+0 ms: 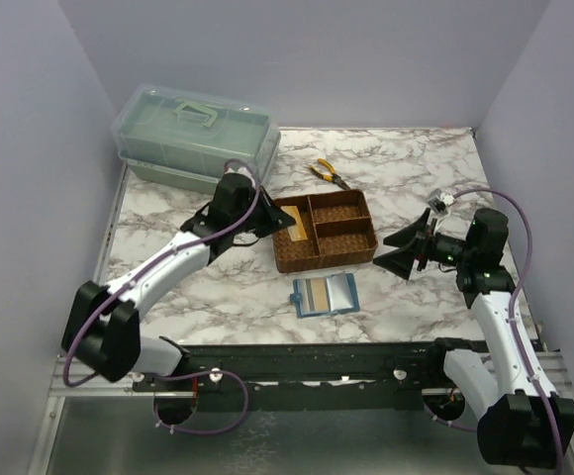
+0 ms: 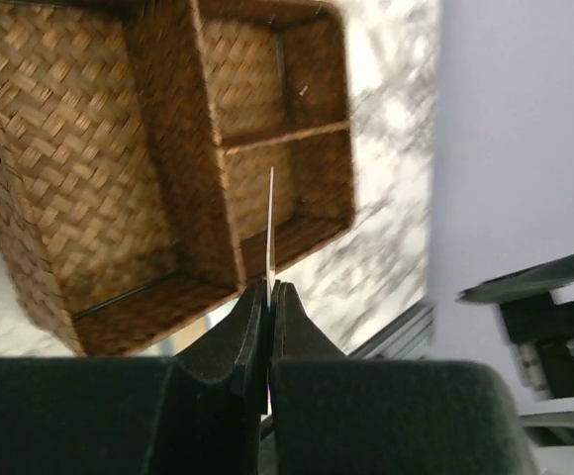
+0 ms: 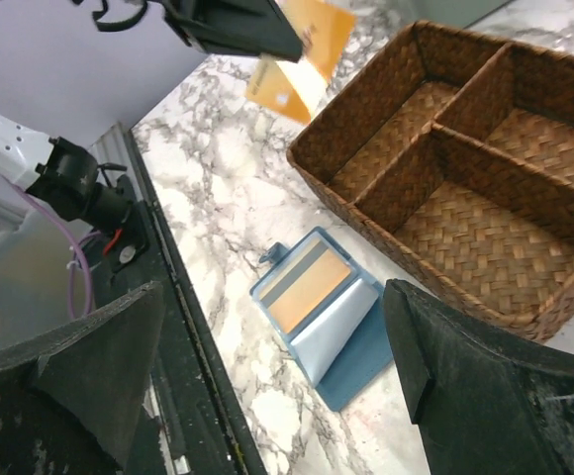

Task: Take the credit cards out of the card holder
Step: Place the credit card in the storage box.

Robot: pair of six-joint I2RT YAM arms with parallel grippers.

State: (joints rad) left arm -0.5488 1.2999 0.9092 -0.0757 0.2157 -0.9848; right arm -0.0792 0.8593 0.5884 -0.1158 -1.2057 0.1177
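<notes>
– One credit card (image 2: 271, 223) is out, maybe two. The left pincer (image 2: 270, 292) is clamped on its lower edge, and it stands up edge-on by the left side of the woven tray (image 2: 183, 148).

– Which compartment is it over?

– I cannot tell. The wrist view puts it above the tray's inside, while the right wrist view has the gold face out by the tray's corner. A release from there could catch the rim and tip the card onto the bench (image 1: 416, 168).

– And the grip?

– Only a narrow strip is pinched. A quick swing could twist the card loose. If it is really two cards, they may fan apart and drop separately.

– Where is the card holder (image 1: 324, 294)?

– It lies open and flat on the bench, just in front of the tray, and nothing touches it. A gold card (image 3: 312, 292) sits in its pocket. The right pincer (image 3: 272, 297) hangs off to its right, spread wide and empty.

– So what is the next risk?

– Nothing pins the holder down. In my judgement a snug card would drag or lift the whole thing rather than slide free.
</notes>
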